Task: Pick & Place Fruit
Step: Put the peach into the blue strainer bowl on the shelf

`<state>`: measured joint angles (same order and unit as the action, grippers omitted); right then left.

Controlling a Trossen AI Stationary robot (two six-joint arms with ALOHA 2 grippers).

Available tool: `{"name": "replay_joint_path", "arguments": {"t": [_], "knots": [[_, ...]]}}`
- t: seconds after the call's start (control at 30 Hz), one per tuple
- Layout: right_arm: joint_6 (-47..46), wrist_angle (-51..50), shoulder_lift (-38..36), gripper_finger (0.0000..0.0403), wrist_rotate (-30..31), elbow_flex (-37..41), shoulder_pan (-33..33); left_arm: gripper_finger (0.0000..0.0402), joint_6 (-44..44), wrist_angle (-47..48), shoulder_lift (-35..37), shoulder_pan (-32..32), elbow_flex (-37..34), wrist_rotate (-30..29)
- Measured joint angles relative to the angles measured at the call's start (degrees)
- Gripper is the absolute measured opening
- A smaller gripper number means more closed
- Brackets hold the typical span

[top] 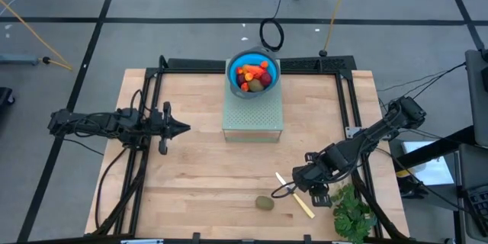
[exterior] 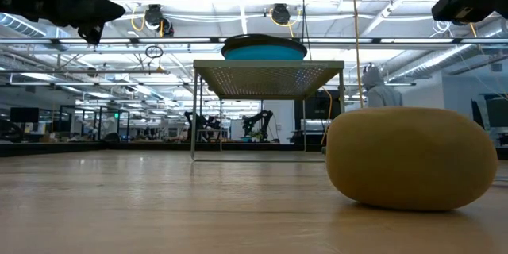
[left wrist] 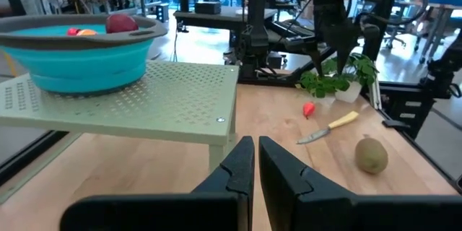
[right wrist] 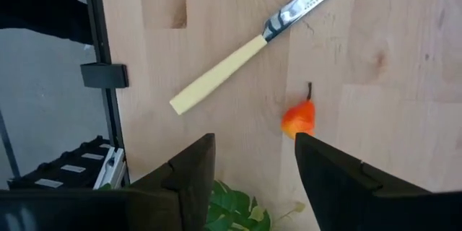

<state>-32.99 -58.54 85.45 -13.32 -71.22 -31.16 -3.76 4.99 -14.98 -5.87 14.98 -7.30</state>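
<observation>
the right hand [right wrist: 249,166] hangs just above the desk [top: 191,168] near its front right corner, fingers partly open and holding nothing. a tiny orange-red fruit [right wrist: 298,119] with a short dark stem lies on the wood just beyond the gap between the fingers, beside the cream-handled knife [right wrist: 253,47] and near the leafy green bunch [top: 352,210]. it looks like a light, hard plastic toy, smooth and rounded, so it could squirt out or roll if pinched off-centre; the best hold is probably across its widest middle, fingertips low to the wood, clear of the stem. a kiwi [top: 264,203] sits alone near the front edge, an oval that should take a grip across its short axis. the other fruit is already in the blue bowl [top: 231,72] on the perforated stand [top: 252,118]. the left hand [left wrist: 254,160] waits over the left side with fingers nearly together, holding nothing.
</observation>
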Motion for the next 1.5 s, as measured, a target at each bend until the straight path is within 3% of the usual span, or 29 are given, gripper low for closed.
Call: {"name": "replay_joint_path", "arguments": {"t": [0.5, 1.5], "knots": [[-1.9, 3.9, 0.0, 0.0184, -0.2, 4.3, 0.9, 0.0021, 0.7, 0.0, 0.0, 0.0, 0.0, -0.1], [-1.9, 3.9, 0.0, 0.0177, 0.0, 4.4, 0.9, 0.0021, 0.6, 2.9, 0.0, 0.0, 0.0, -0.1]]}}
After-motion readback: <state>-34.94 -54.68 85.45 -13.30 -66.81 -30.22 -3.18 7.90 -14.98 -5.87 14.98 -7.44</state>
